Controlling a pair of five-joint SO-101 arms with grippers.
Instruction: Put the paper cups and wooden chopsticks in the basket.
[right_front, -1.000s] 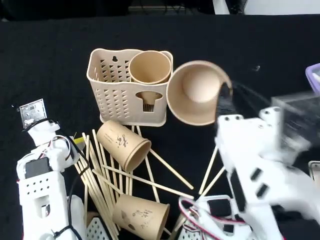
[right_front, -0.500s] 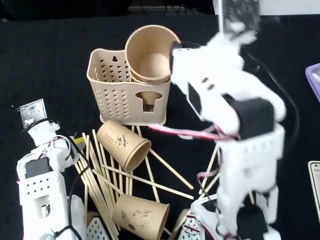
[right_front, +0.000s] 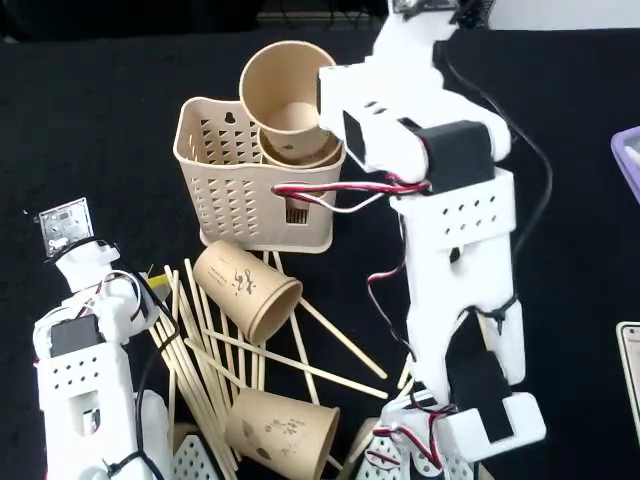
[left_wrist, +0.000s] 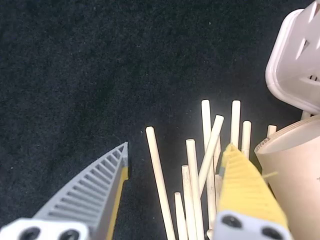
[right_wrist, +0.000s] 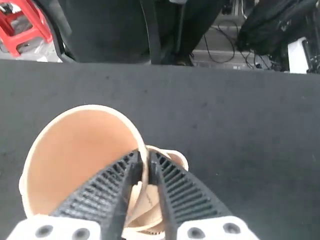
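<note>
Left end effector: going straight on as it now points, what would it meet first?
The left end effector would probably meet the wooden chopsticks lying between its open fingers; depth is unclear.

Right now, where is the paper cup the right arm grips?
In the high view, the paper cup hangs above the far right corner of the basket, over another cup already inside, rim pinched by the right gripper.

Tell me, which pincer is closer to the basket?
Right. The right pincer is just above the basket, pinching the rim of a paper cup over it. The left pincer is open over the wooden chopsticks, off to the basket's side.
</note>
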